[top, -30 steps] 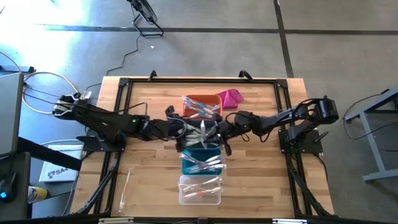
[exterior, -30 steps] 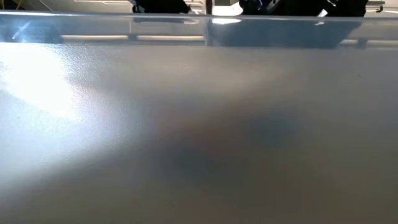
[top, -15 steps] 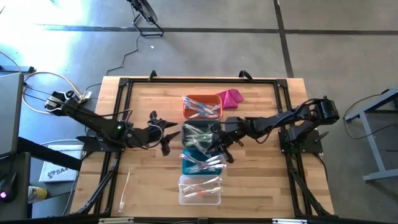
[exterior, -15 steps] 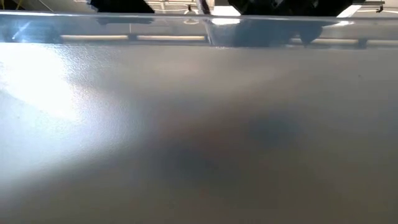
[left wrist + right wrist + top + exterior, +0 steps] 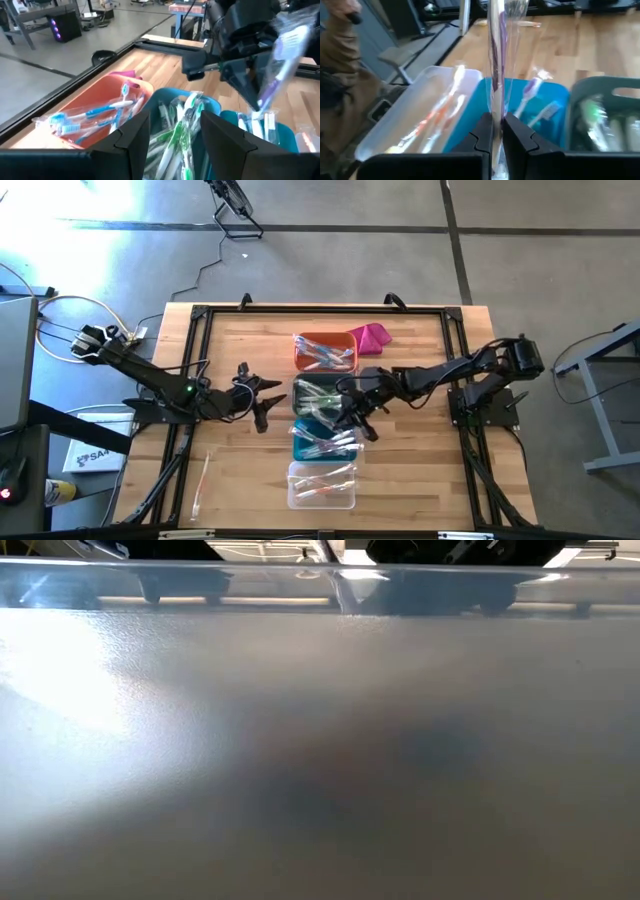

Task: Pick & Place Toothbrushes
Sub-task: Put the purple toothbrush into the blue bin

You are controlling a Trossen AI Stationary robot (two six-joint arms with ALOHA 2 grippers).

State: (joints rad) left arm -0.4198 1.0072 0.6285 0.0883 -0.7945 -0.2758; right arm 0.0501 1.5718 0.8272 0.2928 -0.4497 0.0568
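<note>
Wrapped toothbrushes lie in a row of bins: orange (image 5: 325,352), grey (image 5: 318,393), teal (image 5: 322,443) and clear (image 5: 321,485). One more toothbrush (image 5: 202,480) lies flat on the wood near the left front corner. My right gripper (image 5: 352,418) hovers over the grey and teal bins, shut on a purple toothbrush (image 5: 496,60) in a clear wrapper, which also shows in the left wrist view (image 5: 282,55). My left gripper (image 5: 260,400) is open and empty, left of the grey bin. Its fingers (image 5: 132,135) frame the bins. My right gripper pinches the purple toothbrush between its two fingers, on the wrapper near one end (image 5: 496,107). The toothbrush stands up from the fingertips, across their line. It is lifted clear, above the teal bin (image 5: 530,100).
A magenta cloth lump (image 5: 370,337) lies right of the orange bin. A black frame (image 5: 195,315) runs around the tabletop. Bare wood spreads left and right of the bin row. The low view shows mostly the clear bin's wall (image 5: 320,740), with parts of the arms above it.
Both grippers were together over the grey bin. My left gripper has drawn back toward the table's left edge and now stands apart from the bins. My right gripper has moved slightly toward the near edge, keeping the toothbrush.
</note>
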